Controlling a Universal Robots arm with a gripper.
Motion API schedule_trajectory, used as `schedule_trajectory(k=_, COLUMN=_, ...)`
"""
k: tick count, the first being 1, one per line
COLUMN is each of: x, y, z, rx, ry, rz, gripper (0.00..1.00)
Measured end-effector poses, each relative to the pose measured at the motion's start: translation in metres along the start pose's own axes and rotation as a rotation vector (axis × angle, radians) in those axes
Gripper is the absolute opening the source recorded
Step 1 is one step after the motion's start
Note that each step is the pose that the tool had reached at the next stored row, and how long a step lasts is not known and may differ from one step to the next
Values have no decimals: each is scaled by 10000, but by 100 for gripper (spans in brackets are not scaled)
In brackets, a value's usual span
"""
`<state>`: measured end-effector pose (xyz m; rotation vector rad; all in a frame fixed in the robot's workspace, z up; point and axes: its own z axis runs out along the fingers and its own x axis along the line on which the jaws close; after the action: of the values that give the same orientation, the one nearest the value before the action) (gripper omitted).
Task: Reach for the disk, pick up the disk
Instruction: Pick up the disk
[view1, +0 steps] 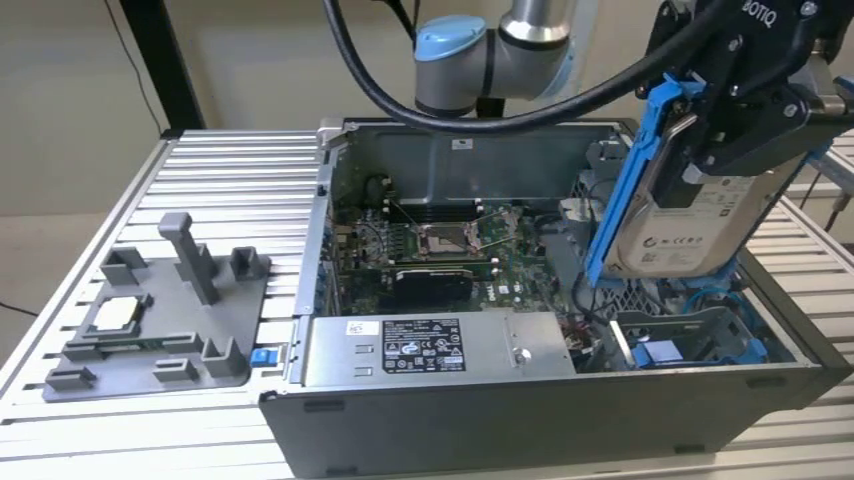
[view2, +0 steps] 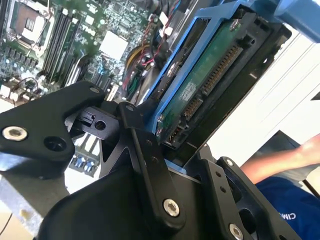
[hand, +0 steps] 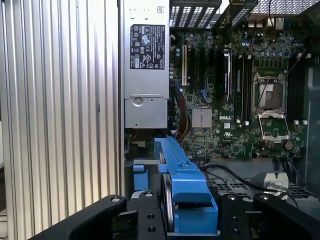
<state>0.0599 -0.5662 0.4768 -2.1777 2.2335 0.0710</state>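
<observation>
The disk (view1: 678, 228), a silver-grey drive with a white label in a blue carrier bracket, hangs upright and slightly tilted above the drive bay (view1: 694, 335) at the exterior view's right. My gripper (view1: 714, 140) is shut on its upper part, with black fingers on both faces. In the second wrist view the disk (view2: 210, 75) shows its green circuit side and connector between my fingers (view2: 145, 140). The first wrist view has the blue carrier edge (hand: 187, 182) running out from between the black finger links.
Below lies the open computer case (view1: 534, 410) with its motherboard (view1: 441, 240) and power supply (view1: 427, 345). A grey fixture (view1: 160, 320) holding a processor chip (view1: 118, 312) sits at the exterior view's left. A person's arm (view2: 280, 160) is beside the table.
</observation>
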Motion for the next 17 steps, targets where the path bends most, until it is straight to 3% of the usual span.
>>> schedule_trajectory(k=10, x=53, y=-277, z=-7, rx=-10, ry=0, rz=2, gripper=0)
schedule_trajectory(k=17, x=57, y=-290, z=-7, rx=-10, ry=0, rz=3, gripper=0)
